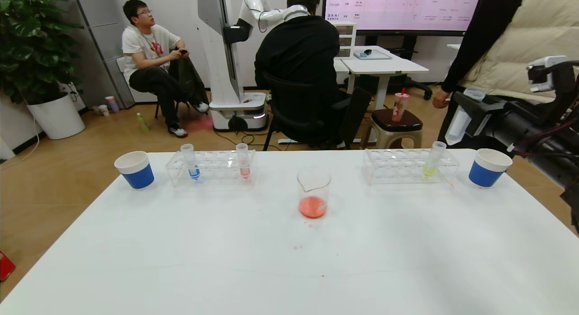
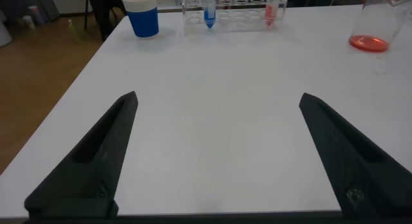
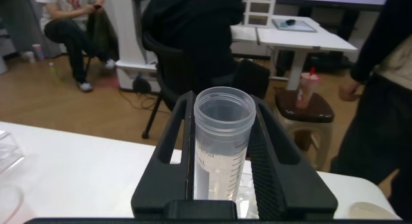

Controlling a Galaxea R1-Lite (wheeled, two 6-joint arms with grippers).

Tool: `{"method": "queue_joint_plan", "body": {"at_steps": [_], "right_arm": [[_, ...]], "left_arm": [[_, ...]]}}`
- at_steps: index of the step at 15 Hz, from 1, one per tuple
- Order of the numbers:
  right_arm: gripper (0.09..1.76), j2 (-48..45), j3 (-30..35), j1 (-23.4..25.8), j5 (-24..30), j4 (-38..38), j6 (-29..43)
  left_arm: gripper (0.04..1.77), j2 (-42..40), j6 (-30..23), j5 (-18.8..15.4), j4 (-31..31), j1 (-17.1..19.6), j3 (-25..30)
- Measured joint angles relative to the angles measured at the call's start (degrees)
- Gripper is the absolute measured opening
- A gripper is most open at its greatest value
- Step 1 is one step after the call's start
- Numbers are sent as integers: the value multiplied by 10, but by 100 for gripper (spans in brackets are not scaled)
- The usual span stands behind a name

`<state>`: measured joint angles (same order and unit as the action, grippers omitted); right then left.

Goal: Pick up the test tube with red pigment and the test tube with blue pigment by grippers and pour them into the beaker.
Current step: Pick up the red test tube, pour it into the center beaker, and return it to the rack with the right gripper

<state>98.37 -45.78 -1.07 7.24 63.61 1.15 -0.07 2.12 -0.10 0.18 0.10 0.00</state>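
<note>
The beaker point(image 1: 313, 193) stands mid-table with orange-red liquid in its bottom; it also shows in the left wrist view point(image 2: 374, 21). The test tube with blue pigment point(image 1: 190, 161) stands in the left rack point(image 1: 212, 168), also seen in the left wrist view point(image 2: 210, 8). My right gripper point(image 1: 470, 109) is raised over the right part of the table, shut on a clear tube point(image 3: 222, 143) that looks empty; no vivid red liquid shows in it. My left gripper point(image 2: 217, 96) is open and empty, low over the near left of the table.
A tube with paler pink-red liquid point(image 1: 244, 161) stands in the left rack. A yellow-green tube point(image 1: 432, 163) stands in the right rack point(image 1: 407, 165). Blue-and-white paper cups stand far left point(image 1: 135, 170) and far right point(image 1: 488, 168). Small red drops lie before the beaker.
</note>
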Motion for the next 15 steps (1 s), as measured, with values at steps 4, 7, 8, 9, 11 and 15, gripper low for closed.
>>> {"method": "queue_joint_plan", "body": {"at_steps": [4,7,8,9,11,15], "right_arm": [[51,47,-60,126,9,-23,1],[51,106,-111,177,8,-23,0],[51,126,-123,186,7,-21,-1],[51,143,-134,191,6,-19,-1],[51,185,-161,196,5,-7,-2],[51,267,-205,205,5,38,-4]], "left_arm": [[175,0,0,0,0,0,0],[175,0,0,0,0,0,0],[175,0,0,0,0,0,0],[175,0,0,0,0,0,0],[175,0,0,0,0,0,0],[175,0,0,0,0,0,0]]}}
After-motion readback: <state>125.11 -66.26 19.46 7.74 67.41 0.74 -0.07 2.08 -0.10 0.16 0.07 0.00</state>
